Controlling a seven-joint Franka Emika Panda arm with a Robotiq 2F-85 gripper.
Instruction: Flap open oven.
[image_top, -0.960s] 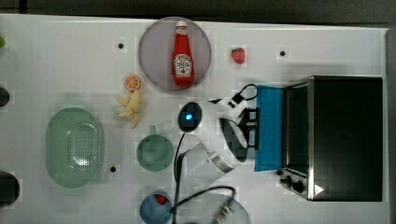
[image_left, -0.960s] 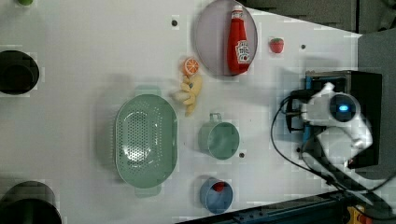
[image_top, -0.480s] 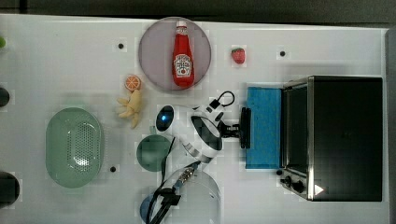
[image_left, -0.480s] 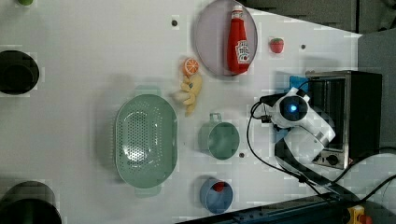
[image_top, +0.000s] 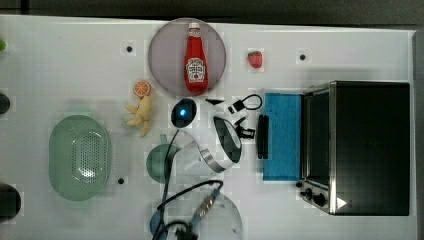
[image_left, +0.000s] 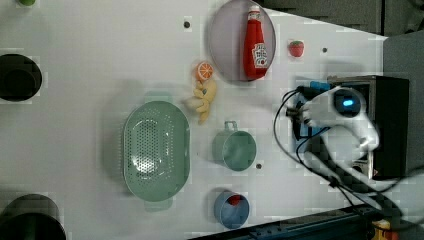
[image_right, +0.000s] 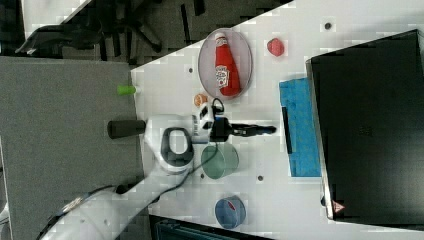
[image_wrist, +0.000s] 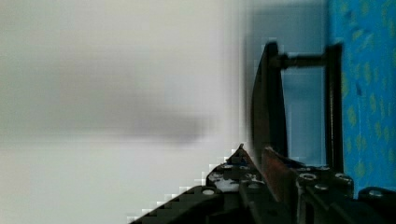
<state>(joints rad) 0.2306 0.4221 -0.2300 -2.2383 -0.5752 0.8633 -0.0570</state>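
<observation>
On the round plate a ketchup bottle (lying flat), oven door down, jaws nearly closed at the door's handle.

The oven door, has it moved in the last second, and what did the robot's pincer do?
The oven door swung from half-raised down to lying flat, its handle travelling toward the top view's left. The pincer drew it that way; whether it has let go of the handle is unclear. The ketchup bottle, colander and cups stayed put.

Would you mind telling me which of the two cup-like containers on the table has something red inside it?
The small blue bowl, at the table's edge by the robot's base, holds a red item. The green mug with a handle, beside the green colander, looks empty.
</observation>
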